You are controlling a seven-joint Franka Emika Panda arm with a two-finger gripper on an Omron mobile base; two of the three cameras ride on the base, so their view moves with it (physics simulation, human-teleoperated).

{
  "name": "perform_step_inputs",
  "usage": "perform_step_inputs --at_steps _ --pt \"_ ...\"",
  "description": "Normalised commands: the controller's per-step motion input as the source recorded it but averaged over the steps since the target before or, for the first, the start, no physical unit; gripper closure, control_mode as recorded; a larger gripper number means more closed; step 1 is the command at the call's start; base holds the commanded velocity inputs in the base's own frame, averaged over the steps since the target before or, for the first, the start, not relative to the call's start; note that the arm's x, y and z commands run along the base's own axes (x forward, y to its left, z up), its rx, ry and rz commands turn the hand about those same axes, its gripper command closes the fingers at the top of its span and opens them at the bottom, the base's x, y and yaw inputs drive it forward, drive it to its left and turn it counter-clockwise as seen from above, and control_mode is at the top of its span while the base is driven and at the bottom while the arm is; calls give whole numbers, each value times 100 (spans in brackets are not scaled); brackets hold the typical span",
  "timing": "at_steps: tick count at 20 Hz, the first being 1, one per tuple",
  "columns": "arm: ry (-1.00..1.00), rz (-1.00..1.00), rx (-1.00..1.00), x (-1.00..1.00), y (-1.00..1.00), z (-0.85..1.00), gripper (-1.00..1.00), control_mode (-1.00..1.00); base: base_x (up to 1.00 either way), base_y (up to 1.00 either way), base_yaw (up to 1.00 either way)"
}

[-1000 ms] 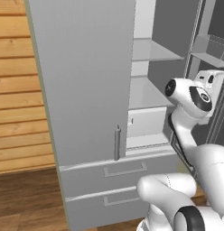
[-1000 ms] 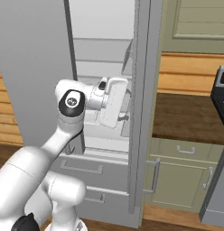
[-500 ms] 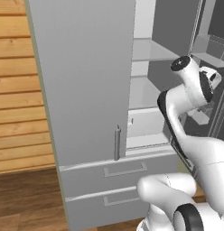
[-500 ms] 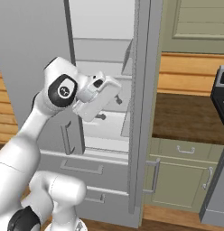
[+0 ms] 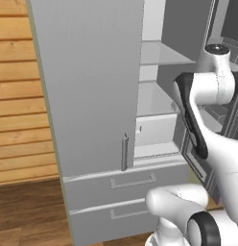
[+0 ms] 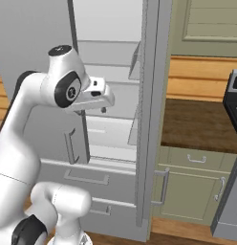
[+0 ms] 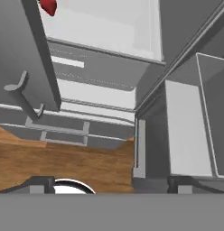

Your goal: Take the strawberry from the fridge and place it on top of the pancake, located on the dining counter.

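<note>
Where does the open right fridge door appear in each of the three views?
Left base view: the door stands at the right edge, partly behind the arm.
Right base view: its edge runs top to bottom through the centre.
Hand view: it takes the right side.
Shared landmark: the closed left door's bar handle.

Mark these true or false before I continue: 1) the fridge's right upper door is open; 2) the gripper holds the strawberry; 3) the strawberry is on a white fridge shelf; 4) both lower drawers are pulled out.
1) True: the fridge has its right upper door swung open.
2) False: the gripper is open and empty.
3) True: the strawberry lies on the white shelf.
4) False: both lower drawers are shut.
</note>
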Motion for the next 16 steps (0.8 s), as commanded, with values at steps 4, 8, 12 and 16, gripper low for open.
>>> perform_step_inputs --at_steps 4,8,12,16 --pt "-15 -6 55 18 88 -32 -100 -100 0 0 0" --pt "-1 -17 27 51 76 -46 -100 -100 0 0 0" --pt "4 -3 -9 60 60 -24 -100 -100 0 0 0" --pt "17 0 -13 46 58 -20 -100 -100 0 0 0"
